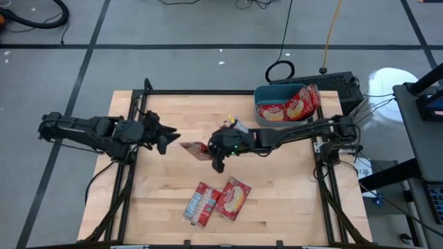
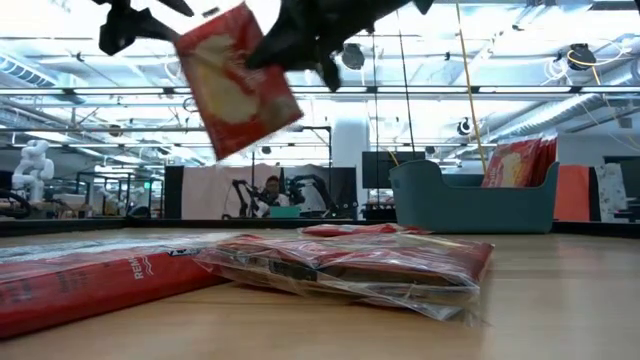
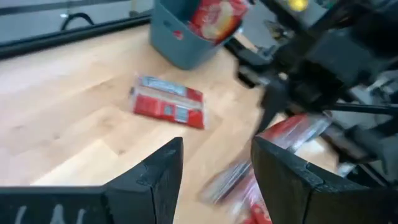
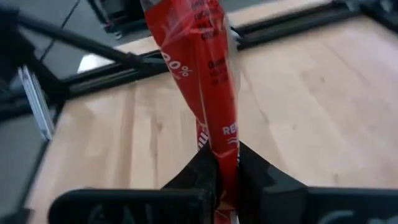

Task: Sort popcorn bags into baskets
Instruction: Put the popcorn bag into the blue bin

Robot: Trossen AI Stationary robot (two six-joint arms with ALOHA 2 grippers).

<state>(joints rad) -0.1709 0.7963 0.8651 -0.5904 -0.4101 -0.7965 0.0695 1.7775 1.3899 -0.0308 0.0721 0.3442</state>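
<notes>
We see the right gripper [image 4: 225, 163] with jaws clamped on a flat red plastic popcorn bag [image 1: 196, 149] above mid-table [image 1: 166, 200], long axis pointing toward the left gripper [image 3: 214, 165], whose jaws gape empty.

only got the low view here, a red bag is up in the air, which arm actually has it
Observer: The right gripper has it. Its own wrist view shows the fingers shut on the edge of the held popcorn bag.
Operator: so is the left one off it
Observer: Yes. In the high view the left gripper sits beside the bag with a gap, and its fingers stand open with nothing between them.
Operator: how many bags still on the table
Observer: The high view shows three bags on the wood, a label-side one and a picture-side one, touching each other near the front edge, and a third farther back, mostly hidden under the right arm.
Operator: anything in the bin
Observer: Yes, the teal bin at the back right corner already holds several red bags.
</notes>
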